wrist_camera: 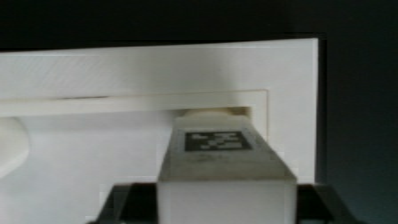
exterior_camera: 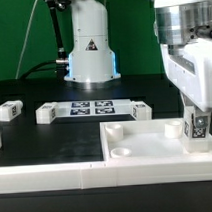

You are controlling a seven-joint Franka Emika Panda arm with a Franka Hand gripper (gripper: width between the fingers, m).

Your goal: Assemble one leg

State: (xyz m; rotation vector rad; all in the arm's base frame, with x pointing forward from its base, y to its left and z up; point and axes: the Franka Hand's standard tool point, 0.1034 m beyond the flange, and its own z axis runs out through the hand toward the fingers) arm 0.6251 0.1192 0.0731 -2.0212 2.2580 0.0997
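Gripper (exterior_camera: 198, 130) pinches the leg (exterior_camera: 198, 129) upright over the corner socket at the exterior view's right of the white panel (exterior_camera: 146, 147), tag facing outward; risk: slight misalignment or tilt jams the leg on the socket rim.

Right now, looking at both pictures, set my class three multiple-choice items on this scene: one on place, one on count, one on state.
1. Where is the held leg?
A. over the panel's corner at the exterior view's right
B. on the marker board
C. on the floor

2. How many loose legs lie on the black table?
A. none
B. three
C. seven

3. What is the claw doing?
A. hanging open and empty
B. shut on the leg
C. gripping the panel

Answers: 1 A, the leg stands at the white panel corner; 2 B, one, two, three; 3 B, the wrist view shows the tagged leg between the claw's fingers.
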